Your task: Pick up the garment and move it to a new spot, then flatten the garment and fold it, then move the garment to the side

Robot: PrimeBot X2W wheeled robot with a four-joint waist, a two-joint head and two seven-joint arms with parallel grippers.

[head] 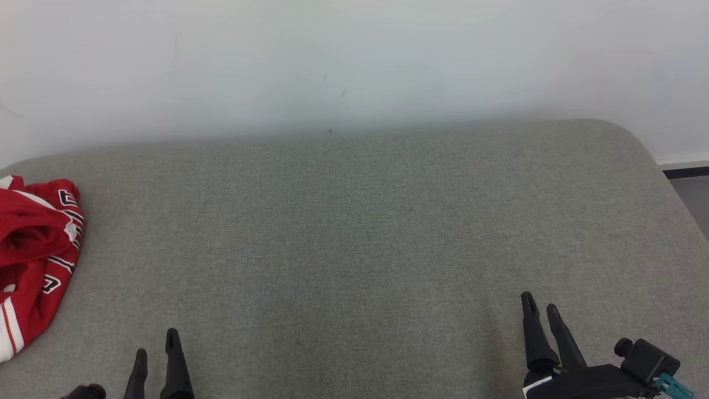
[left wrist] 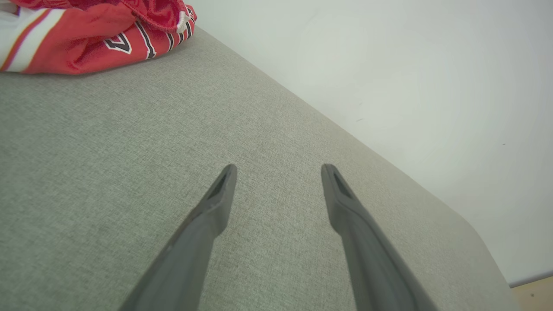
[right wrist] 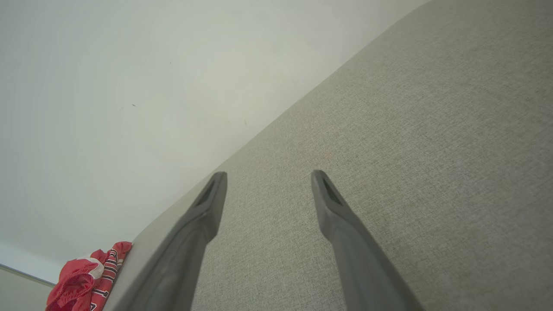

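The garment is a red piece with white stripes and dark-edged lettering, lying crumpled at the far left edge of the grey padded surface. It also appears at the top left of the left wrist view as the garment and at the bottom left of the right wrist view as the garment. My left gripper hovers near the front edge, right of the garment, open and empty, its fingers spread apart. My right gripper stands open and empty at the front right, far from the garment.
A pale wall runs along the back of the surface. The surface's rounded far right corner drops to a floor strip. Bare grey fabric spans the middle between my two grippers.
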